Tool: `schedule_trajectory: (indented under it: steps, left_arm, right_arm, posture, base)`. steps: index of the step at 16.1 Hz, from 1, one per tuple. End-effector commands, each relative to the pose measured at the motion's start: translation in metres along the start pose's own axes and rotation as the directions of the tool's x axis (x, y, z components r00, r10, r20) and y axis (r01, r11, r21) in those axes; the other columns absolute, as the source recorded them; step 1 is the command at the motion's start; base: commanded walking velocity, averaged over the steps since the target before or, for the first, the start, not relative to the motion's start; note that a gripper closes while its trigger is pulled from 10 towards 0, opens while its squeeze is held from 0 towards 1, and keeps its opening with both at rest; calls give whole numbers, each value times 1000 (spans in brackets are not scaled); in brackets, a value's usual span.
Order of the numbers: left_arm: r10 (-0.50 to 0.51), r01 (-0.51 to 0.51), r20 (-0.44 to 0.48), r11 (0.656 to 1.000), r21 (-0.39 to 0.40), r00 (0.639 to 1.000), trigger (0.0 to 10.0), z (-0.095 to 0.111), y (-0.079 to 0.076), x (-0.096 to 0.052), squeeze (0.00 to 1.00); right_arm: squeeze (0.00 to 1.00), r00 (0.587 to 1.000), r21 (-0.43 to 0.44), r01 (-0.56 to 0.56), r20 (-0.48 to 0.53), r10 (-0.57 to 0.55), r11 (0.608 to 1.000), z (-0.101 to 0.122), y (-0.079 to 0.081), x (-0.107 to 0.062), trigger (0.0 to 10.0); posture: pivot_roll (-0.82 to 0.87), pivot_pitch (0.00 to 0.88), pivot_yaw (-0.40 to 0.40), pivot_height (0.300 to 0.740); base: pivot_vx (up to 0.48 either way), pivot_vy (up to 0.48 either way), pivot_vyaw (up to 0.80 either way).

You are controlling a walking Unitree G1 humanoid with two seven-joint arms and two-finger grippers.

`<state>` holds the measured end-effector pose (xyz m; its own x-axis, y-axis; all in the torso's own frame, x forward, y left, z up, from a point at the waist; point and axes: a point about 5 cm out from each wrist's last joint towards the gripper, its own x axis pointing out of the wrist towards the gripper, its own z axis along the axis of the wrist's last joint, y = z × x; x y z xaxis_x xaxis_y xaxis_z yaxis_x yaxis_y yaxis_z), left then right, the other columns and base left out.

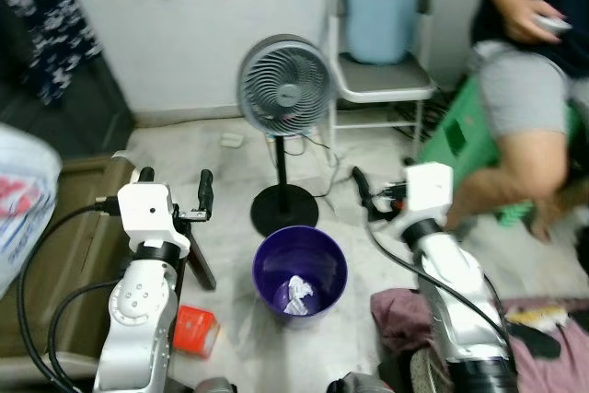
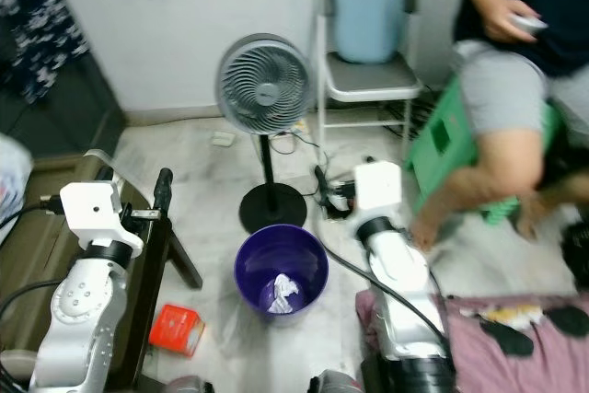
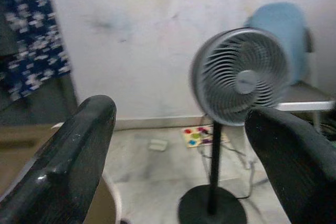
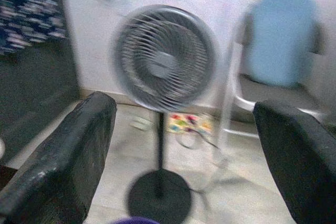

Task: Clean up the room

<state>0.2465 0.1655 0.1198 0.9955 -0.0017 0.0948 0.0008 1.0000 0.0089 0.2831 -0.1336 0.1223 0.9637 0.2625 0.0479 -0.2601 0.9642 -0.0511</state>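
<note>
left wrist view: colourful mat (image 3: pixel 201 135) behind fan (image 3: pixel 240 76)

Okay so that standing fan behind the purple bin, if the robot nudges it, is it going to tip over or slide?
Likely to tip if pushed high: the fan carries a big head on a thin pole, so it looks top-heavy. A push low at its round base would probably slide it on the smooth floor instead. A cord seems to trail behind the base and might snag.

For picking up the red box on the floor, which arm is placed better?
Probably the left. The red box lies on the floor beside the left arm, left of the purple bin. The left gripper is open and empty; the right gripper is across the bin.
</note>
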Motion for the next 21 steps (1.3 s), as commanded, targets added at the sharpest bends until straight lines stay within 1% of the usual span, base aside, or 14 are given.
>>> schedule_trajectory:
  steps: [1,2,4,5,7,9,13,14,15,17,18,21]
  left_arm:
    - [15,-15,-4,1000,-2,1000,10000,2,3,1,0]
    - [22,-22,-5,1000,-10,1000,10000,1,3,0,0]
    - [18,-18,-7,999,-42,1000,10000,1,0,-5,0]
    - [25,-25,-9,999,-36,1000,10000,0,0,-7,0]
    - [82,-82,-8,997,-1,997,10000,-1,9,-12,0]
    - [116,-116,-17,993,12,993,10000,-2,15,-22,0]
    - [169,-168,-64,985,35,983,10000,-8,25,-50,0]
    - [178,-176,-64,984,36,982,10000,-7,25,-52,0]
    - [177,-175,-62,984,36,982,10000,-6,24,-51,0]
    - [163,-162,-54,986,24,985,10000,-5,19,-46,0]
    - [141,-140,-55,990,14,988,10000,-4,14,-41,0]
    - [118,-119,-57,993,-1,991,10000,-3,11,-42,0]
  right_arm:
    - [0,999,4,-48,26,47,999,8,12,7,10000]
    - [0,998,4,-58,27,58,998,8,14,8,10000]
    - [0,997,8,-81,21,81,997,7,22,15,10000]
    - [0,996,8,-85,20,85,996,7,24,17,10000]
    - [0,994,-4,-99,34,99,995,10,25,23,10000]
    - [0,996,-6,-88,30,88,996,9,23,18,10000]
    - [0,997,-13,-77,-11,77,997,0,11,4,10000]
    - [0,994,-20,-107,-18,107,994,-1,14,3,10000]
    - [0,994,-20,-113,-18,112,993,-1,16,3,10000]
    - [0,992,-8,-124,-9,124,992,2,21,7,10000]
    - [0,992,4,-127,-1,127,992,4,25,7,10000]
    - [0,993,9,-120,2,120,993,5,26,6,10000]
  posture:
    - [-116,0,38,740]
    - [-112,0,36,740]
    - [-86,0,16,740]
    - [-84,0,13,740]
    - [-89,0,15,740]
    - [-89,0,13,740]
    - [-75,0,-12,740]
    - [-70,0,-17,740]
    - [-70,0,-17,740]
    - [-78,4,-9,740]
    - [-79,8,-3,740]
    - [-79,14,1,740]
  base:
    - [0,0,800]
    - [0,0,800]
    - [0,0,800]
    - [0,0,800]
    - [0,0,800]
    - [0,0,800]
    - [0,0,800]
    - [0,0,800]
    - [0,0,800]
    - [0,0,800]
    - [0,0,800]
    - [0,0,800]
